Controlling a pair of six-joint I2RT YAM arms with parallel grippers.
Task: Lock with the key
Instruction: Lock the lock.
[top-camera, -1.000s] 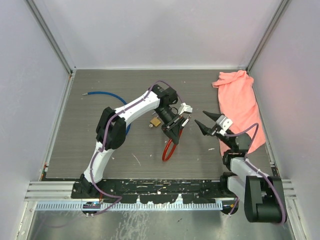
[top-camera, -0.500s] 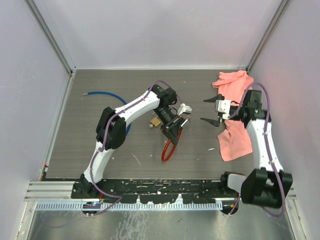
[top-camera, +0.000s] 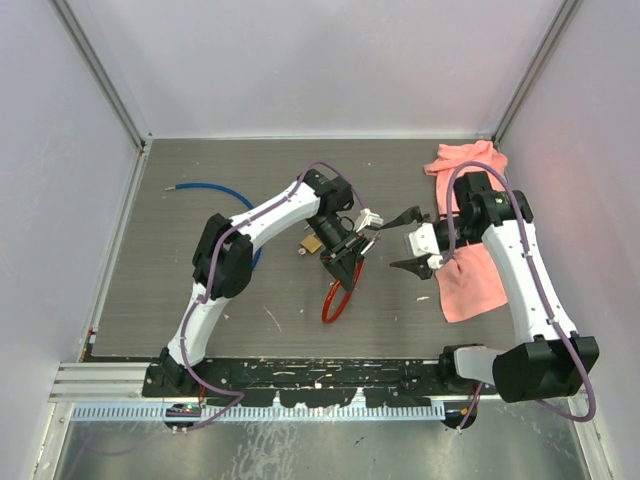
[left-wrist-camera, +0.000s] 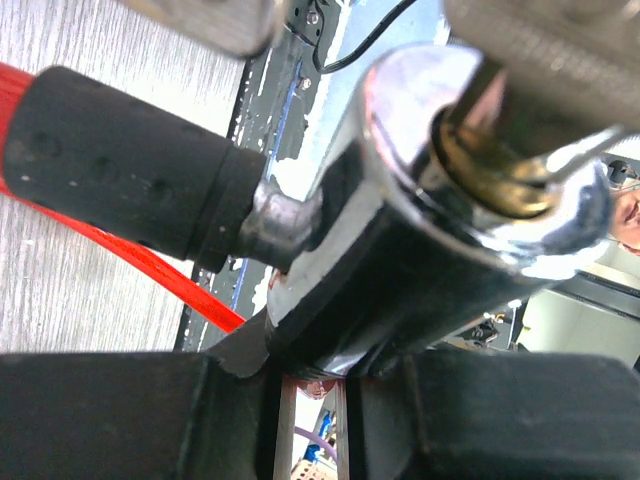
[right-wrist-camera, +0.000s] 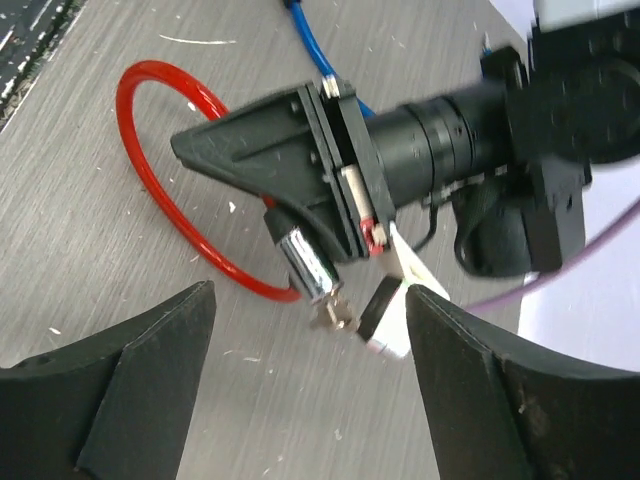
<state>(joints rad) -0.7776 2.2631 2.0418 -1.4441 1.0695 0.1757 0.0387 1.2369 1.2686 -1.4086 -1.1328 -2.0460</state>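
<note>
The left gripper (top-camera: 347, 260) sits mid-bench (top-camera: 200, 290) with the cable lock (top-camera: 362, 243) in it, its loop (right-wrist-camera: 122, 105) lying nearer the arm bases. A padlock (top-camera: 312, 243) lies just left; the right gripper (top-camera: 400, 240) just right, before the cloth (top-camera: 475, 275). A tube (top-camera: 205, 187) lies far left.

Right arm swings up and in toward the lock

A second ago the right arm (top-camera: 520, 270) sat folded low by its base, with its gripper well above the surface. Half a second ago it had reared up over the pink cloth (top-camera: 470, 285), with the gripper farther back and to the right. Now the right gripper (top-camera: 408, 241) has travelled left and slightly nearer. Its open jaws face the lock (right-wrist-camera: 306, 264) held in the left gripper (top-camera: 347, 262) and stand much closer to it, though apart from it.
</note>
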